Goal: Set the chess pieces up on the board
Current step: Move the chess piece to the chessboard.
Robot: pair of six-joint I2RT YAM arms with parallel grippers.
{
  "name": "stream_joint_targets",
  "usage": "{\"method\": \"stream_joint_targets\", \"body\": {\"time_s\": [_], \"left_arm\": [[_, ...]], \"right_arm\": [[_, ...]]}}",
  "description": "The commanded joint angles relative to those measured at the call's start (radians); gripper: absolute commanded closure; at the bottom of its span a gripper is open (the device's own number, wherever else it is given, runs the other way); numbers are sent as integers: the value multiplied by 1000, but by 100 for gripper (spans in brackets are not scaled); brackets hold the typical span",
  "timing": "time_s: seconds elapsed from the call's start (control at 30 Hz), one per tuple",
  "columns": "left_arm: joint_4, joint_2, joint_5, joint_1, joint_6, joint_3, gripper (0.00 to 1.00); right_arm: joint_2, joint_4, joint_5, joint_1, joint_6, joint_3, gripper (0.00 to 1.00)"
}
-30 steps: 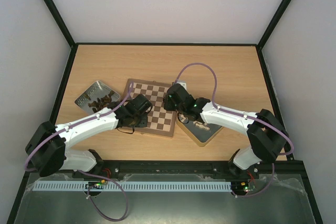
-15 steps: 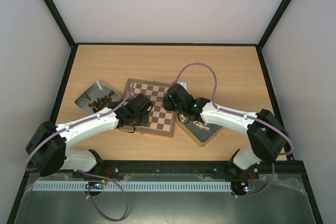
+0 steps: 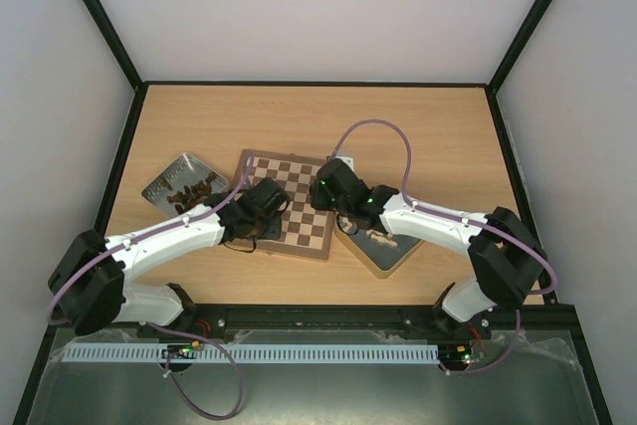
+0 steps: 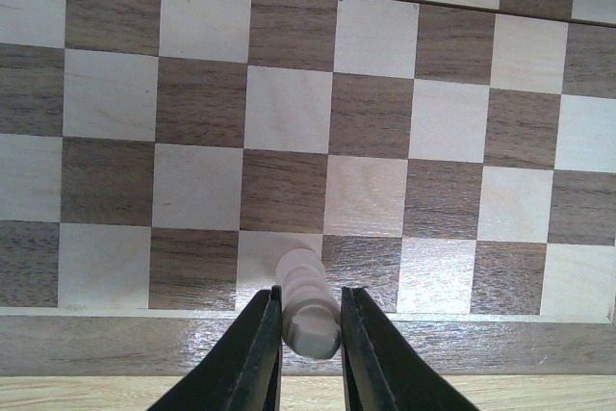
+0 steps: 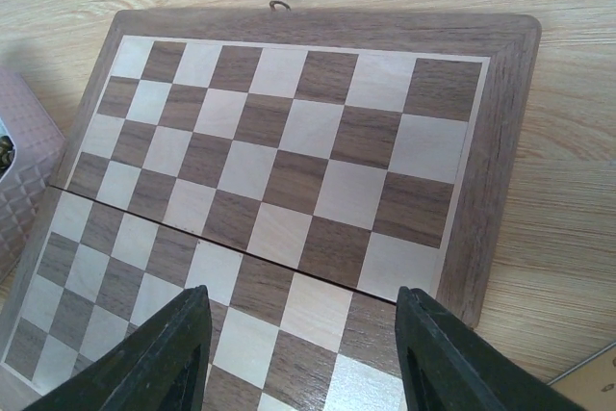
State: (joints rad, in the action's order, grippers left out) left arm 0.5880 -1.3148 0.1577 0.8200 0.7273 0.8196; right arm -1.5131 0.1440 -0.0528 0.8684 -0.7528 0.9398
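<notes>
1. While both arms reach in over the wooden table [image 3: 418, 126], the left gripper [image 4: 310, 297] is clenched on a pale chess piece [image 4: 300, 274], pinning it between its two black fingers.
2. Seen by the left wrist camera, the pale chess piece sits at the outermost row of the board [image 4: 289, 113], over a cream square just beside the brown border strip, with its rounded end leaning out across that strip. Whether its base touches the wood cannot be told.
3. From the overhead camera, the left gripper [image 3: 265, 200] hangs over the board's [image 3: 294, 174] left side, near the corner closest to the arm bases.
4. Opposite it, the right gripper [image 3: 324, 190] hovers at the board's right edge. Its own wrist camera shows the right gripper [image 5: 300, 300] released, its fingers spread wide with only checkered squares of the board [image 5: 289, 141] between them.
5. Left of the board, a grey metal tray [image 3: 162, 182] holds a cluster of dark chess pieces [image 3: 195, 192].
6. Right of the board, partly under the right arm, a gold tin [image 3: 400, 260] lies skewed, with pale pieces [image 3: 378, 239] inside it.
</notes>
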Motion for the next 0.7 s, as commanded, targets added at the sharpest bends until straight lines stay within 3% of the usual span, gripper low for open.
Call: {"method": "stream_joint_targets", "body": {"time_s": [0.0,0.67], "left_arm": [[42,20,6,4,-4,-7,81],[74,18,16,4,-26,8,81]], "right_arm": [[19,-1,-20,-5,-16,-18,49],[16,-12,-10,-5,-23,-19,49]]}}
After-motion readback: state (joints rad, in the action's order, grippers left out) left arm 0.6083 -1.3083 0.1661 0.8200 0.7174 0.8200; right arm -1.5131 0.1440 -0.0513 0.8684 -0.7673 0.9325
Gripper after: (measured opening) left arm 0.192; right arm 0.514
